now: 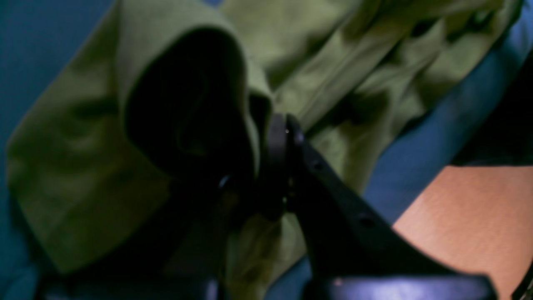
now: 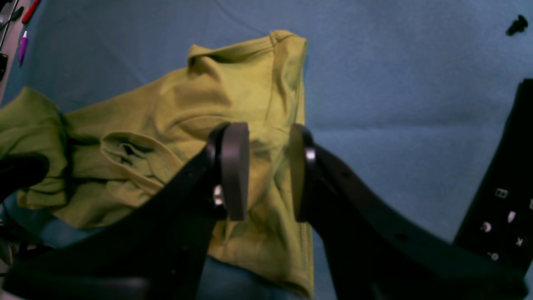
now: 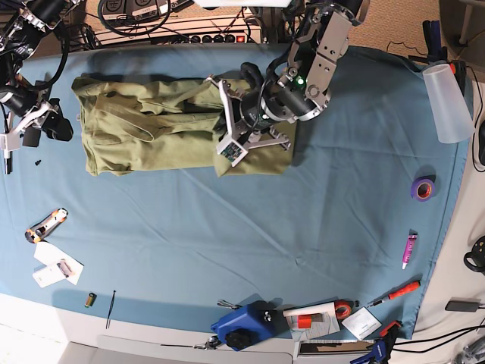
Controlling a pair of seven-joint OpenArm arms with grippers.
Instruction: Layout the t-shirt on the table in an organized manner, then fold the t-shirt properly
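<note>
Left wrist view blurred throughout – t-shirt point(image 1: 329, 62) cut off at top edge, folds indistinct.

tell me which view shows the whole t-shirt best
The base view: it alone shows the full t-shirt spread across the table, though the left gripper covers part. The right wrist view catches only a crumpled portion behind open jaws; the left wrist view shows blurred folds pinched in its jaws.

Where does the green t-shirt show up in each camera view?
Left wrist: t-shirt fills most of the frame, pinched in the left tool.
Right wrist: centre-left, behind the open right tool.
Base: upper left.
Shared landmark: the blue table.
</note>
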